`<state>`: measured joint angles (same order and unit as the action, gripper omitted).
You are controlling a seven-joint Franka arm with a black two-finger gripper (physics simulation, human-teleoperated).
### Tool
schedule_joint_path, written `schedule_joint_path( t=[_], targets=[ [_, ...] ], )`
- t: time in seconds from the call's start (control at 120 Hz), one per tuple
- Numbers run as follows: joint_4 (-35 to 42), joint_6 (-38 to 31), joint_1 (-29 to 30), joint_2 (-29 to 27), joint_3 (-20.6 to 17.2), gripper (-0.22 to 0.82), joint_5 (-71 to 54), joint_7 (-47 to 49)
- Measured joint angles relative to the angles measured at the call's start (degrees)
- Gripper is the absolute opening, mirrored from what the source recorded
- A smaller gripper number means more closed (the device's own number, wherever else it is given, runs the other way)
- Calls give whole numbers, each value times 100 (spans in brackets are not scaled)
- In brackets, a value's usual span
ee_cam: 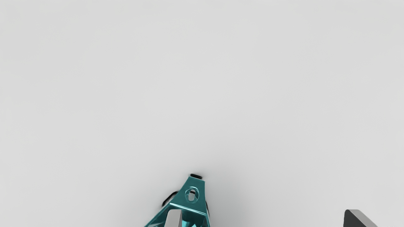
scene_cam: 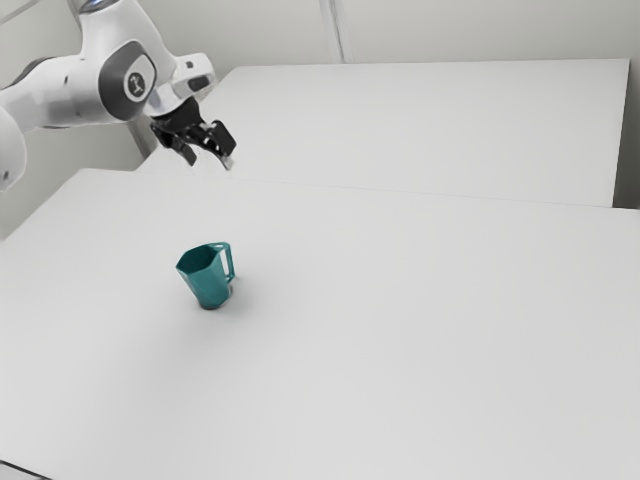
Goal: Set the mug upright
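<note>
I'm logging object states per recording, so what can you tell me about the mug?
The mug is glossy teal, perhaps glazed or plastic, with an angular, many-sided rim, walls narrowing downward to a dark base, and one handle toward the exterior view's right. It appears upright on the table, opening up. The gripper hangs clear of it, open.

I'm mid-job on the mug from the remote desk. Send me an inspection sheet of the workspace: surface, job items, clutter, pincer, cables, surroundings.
Surface: white table, plain, with soft shadow around the mug.
Job's things: teal mug, appears upright on its base, opening up, handle toward the exterior view's right.
Clutter: nothing seen.
Pincer: open, empty, above the table, off the mug.
Cables: nothing seen.
Surroundings: white flat panel beyond the table, pale wall behind.
</note>
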<state>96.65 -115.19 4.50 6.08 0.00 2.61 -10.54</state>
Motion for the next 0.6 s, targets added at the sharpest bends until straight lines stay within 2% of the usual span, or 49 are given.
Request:
schedule_joint_path(
  t=[0.117, 0.258, 0.6],
  targets=[
    [-755, 758, 61, 89, 5, 58, -42, -38],
    [-995, 1398, 55, 53, 6, 59, -58, -80],
    [-1048, 1917, 64, 42, 42, 60, -3, -220]
  ],
)
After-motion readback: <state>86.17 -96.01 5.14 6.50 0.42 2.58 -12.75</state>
